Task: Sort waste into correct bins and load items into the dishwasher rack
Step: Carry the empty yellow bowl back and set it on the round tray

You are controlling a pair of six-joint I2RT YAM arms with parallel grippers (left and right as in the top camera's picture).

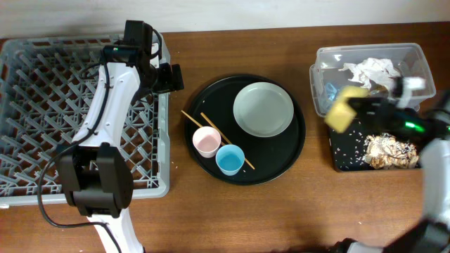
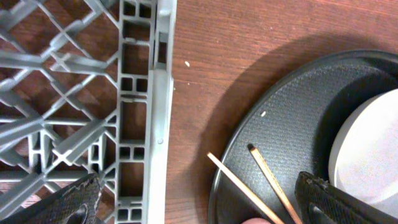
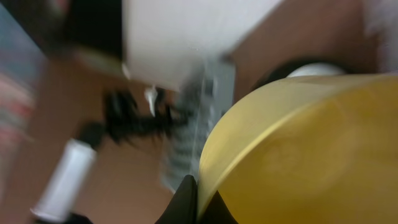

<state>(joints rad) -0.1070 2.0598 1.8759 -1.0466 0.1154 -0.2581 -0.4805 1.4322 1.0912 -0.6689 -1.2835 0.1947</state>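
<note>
No legible text, label, brand, number or sign anywhere: none on the dishwasher rack (image 1: pixel 35 105) at nine o'clock, the round black tray (image 1: pixel 275 159) at centre, the clear box (image 1: pixel 365 49) at two o'clock or the shallow black tray (image 1: pixel 348 151) at three o'clock.

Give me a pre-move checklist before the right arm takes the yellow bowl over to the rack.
1. Grip on the yellow bowl: ok. The right gripper is shut on its rim.
2. Bowl emptied of scraps: cannot tell. Its inside is not clearly shown, and the wrist view is blurred.
3. Left gripper free: ok. It is open and holds nothing.
4. Room in the dishwasher rack: ok. No dishes show among its pegs.
5. Way into the rack: probably not ok. The left arm lies across the rack's right side.
6. Other items loaded: not ok. The plate, pink cup, blue cup and chopsticks sit on the round black tray.
</note>
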